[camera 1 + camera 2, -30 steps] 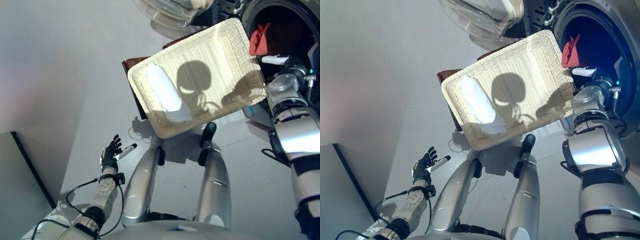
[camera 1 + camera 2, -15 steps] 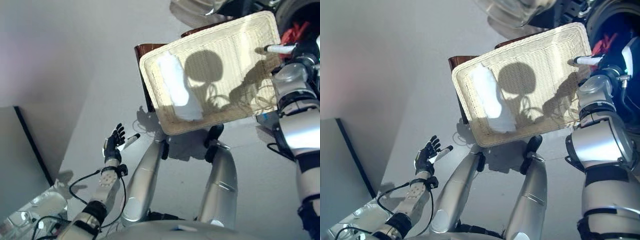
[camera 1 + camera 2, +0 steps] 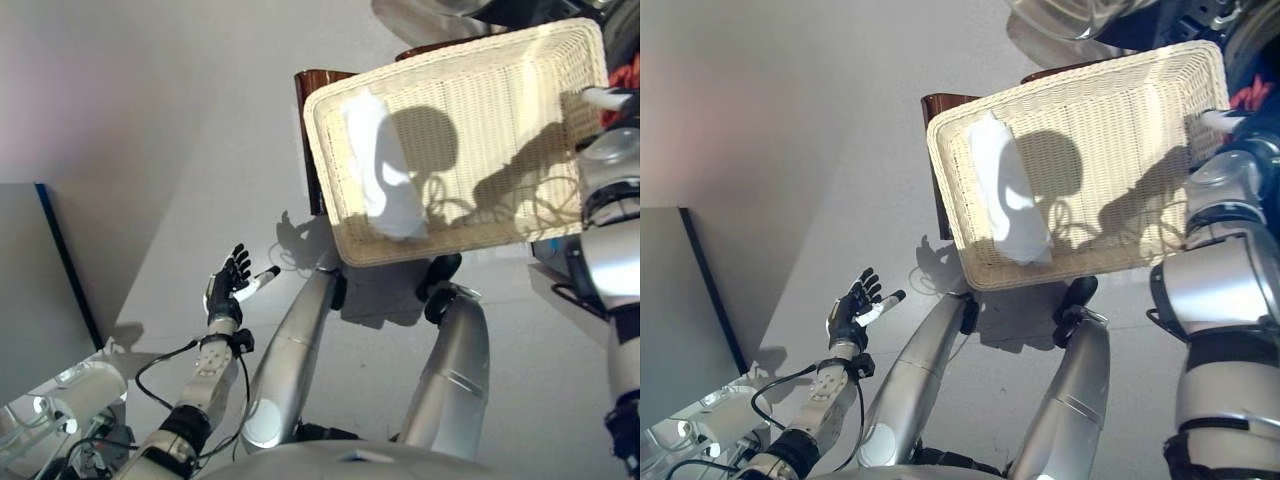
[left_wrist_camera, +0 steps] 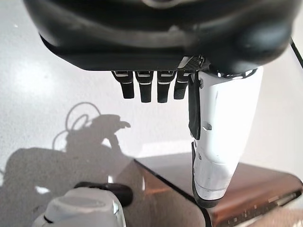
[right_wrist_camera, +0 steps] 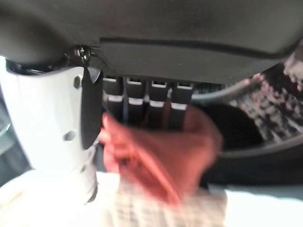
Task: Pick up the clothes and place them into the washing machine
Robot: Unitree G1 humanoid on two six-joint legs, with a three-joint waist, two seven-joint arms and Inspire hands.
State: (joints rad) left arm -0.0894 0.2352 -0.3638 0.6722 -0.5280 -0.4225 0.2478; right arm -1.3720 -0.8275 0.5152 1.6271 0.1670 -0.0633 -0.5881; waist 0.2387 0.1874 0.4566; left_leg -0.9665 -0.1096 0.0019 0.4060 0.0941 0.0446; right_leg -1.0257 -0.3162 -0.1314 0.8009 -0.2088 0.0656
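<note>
A red garment point(image 5: 156, 151) sits just in front of the right hand's point(image 5: 142, 101) open fingers, not yet held, at the washing machine point(image 3: 1250, 40) opening beyond the wicker basket's point(image 3: 1160, 120) far corner. A white cloth point(image 3: 1008, 195) lies in the basket; the left hand point(image 3: 852, 312) hangs empty, fingers spread. If gripped and then released short of the drum, the garment could snag on the door rim or drop back.

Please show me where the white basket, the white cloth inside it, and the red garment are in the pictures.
white basket point(image 3: 500, 120): left eye view, bare woven floor of the basket.
white cloth point(image 3: 380, 170): left eye view, middle of the cloth.
red garment point(image 5: 161, 146): right wrist view, its bunched middle, just past the right hand's fingers.
</note>
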